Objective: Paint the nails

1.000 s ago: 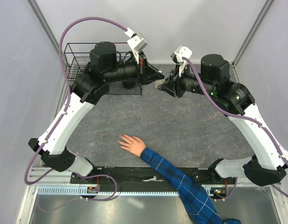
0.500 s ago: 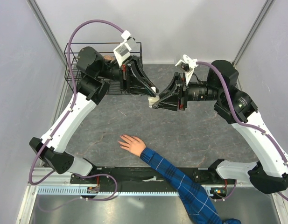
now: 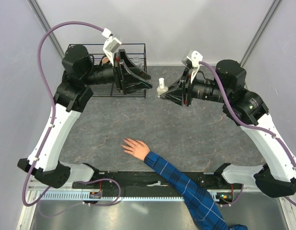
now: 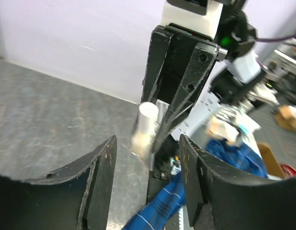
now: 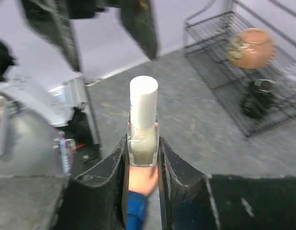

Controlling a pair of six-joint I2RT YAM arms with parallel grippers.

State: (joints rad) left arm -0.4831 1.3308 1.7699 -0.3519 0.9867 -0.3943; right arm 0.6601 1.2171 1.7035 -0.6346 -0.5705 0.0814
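Observation:
A bare hand (image 3: 136, 147) lies flat on the grey table, its arm in a blue plaid sleeve (image 3: 181, 184). The nails at its fingertips (image 3: 124, 142) are too small to make out. My right gripper (image 3: 163, 93) is shut on a small clear bottle (image 3: 161, 86) with a white cap, held above the table's far middle. The right wrist view shows that bottle (image 5: 143, 129) clamped between the right gripper (image 5: 143, 158), with the hand (image 5: 142, 179) far below. My left gripper (image 3: 148, 85) stands open just left of the bottle, apart from it. Nothing sits inside the left gripper (image 4: 148, 177); the bottle (image 4: 147, 125) lies beyond it.
A black wire basket (image 3: 76, 50) stands at the far left behind the left arm. The basket (image 5: 219, 52) holds a round orange-brown object (image 5: 251, 47) and a dark object (image 5: 258, 98). White walls close in the far side and both flanks.
The left gripper has opened and drawn back left from the bottle's cap. The right gripper has kept the bottle in about the same place, so the two grippers now stand apart. The hand has stayed still.

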